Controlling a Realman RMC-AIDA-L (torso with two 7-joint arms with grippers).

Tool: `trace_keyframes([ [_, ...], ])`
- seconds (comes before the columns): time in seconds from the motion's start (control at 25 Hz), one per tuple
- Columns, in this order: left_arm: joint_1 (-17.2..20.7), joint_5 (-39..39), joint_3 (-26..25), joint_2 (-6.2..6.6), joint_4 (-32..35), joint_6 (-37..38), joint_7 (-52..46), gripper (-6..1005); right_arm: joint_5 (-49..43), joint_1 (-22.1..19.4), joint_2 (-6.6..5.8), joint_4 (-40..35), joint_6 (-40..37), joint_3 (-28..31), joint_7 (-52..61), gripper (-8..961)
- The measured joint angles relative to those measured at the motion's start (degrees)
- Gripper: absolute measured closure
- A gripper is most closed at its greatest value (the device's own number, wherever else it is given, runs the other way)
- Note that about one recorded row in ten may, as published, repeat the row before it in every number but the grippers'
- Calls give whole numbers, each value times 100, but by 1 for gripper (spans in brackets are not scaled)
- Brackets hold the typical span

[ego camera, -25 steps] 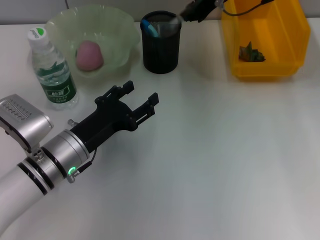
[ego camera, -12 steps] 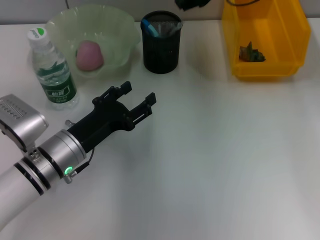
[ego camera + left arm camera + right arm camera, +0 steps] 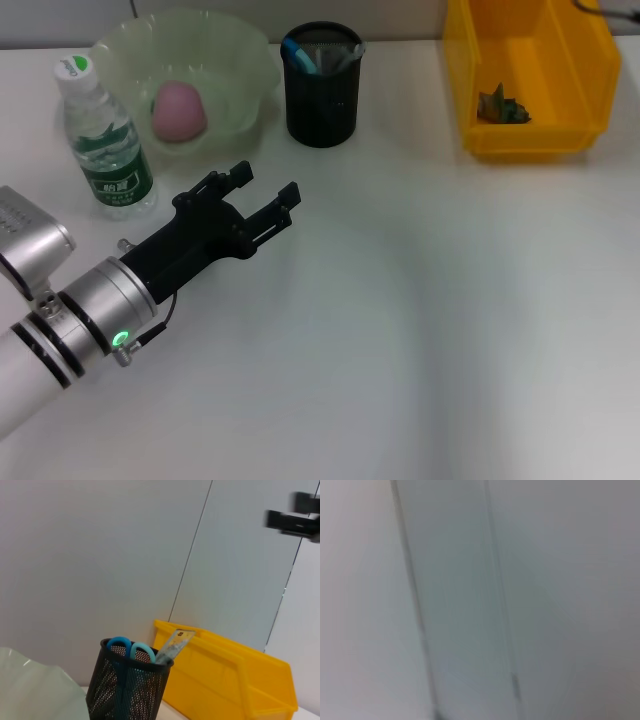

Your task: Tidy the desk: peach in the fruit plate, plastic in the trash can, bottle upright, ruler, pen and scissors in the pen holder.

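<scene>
We find nearly everything placed. The small round pink peach (image 3: 179,110) lies in the translucent pale green fruit plate with the wavy rim (image 3: 250,60), and the dark green wad of shiny plastic (image 3: 502,106) sits on the floor of the bright yellow rectangular trash can (image 3: 575,60) at the desk's far right. The clear plastic bottle with the green label and white-green cap (image 3: 103,140) stands upright on the plain white desk (image 3: 420,300), just left of the fruit plate. The black wire-mesh pen holder (image 3: 322,85) stands between plate and can; in our left wrist view the light blue scissors (image 3: 131,650) stand handles up inside it, with the short clear ruler (image 3: 171,644) leaning toward the can. The pen we cannot make out.

Our left gripper (image 3: 262,195) hovers low over the desk, its black fingers parted and gripping nothing, its long axis aimed up and rightward at the pen holder, which lies ahead and well apart; the bottle is nearer, to its left. Our right gripper (image 3: 295,520) shows only as a dark blur high in the left wrist view, so we cannot tell its opening, but it is holding nothing. We judge the tidying essentially done.

The bottle's label carries print too small for us to read.
</scene>
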Motion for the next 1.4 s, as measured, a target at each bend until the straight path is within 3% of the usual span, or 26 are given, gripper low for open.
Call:
trace_keyframes([
  [0.16,-12,241,2,0,232,124,-313,224,480,-478,-53,621,-1493,494,-285,220],
  [0.36,-26,427,2,0,321,286,-344,224,393,-711,-144,1143,-2024,498,-687,164],
  [0.4,-32,524,2,0,365,375,-345,224,204,-801,-220,1674,-2169,504,-1092,153],
  [0.48,-47,982,2,8,628,807,-421,224,95,-824,-253,1935,-2202,506,-1316,130],
  [0.52,-62,1180,2,8,770,962,-548,224,-97,-837,-300,2493,-2199,504,-1890,119],
  [0.6,-62,1180,2,8,770,962,-548,224,-188,-839,-307,2804,-2184,503,-2244,121],
  [0.68,-209,1918,8,27,1342,1286,-1280,224,-387,-862,-272,3552,-2110,482,-3470,123],
  [0.8,-270,2204,11,33,1519,1395,-1420,223,-659,-826,-233,3788,-2045,468,-3955,124],
  [1.08,-301,2609,168,45,1989,1748,-1534,223,-1146,-705,-43,3806,-1716,450,-4061,125],
  [1.4,-241,2614,369,52,2095,1832,-1557,226,-1153,-602,-15,3835,-1676,442,-4069,124],
])
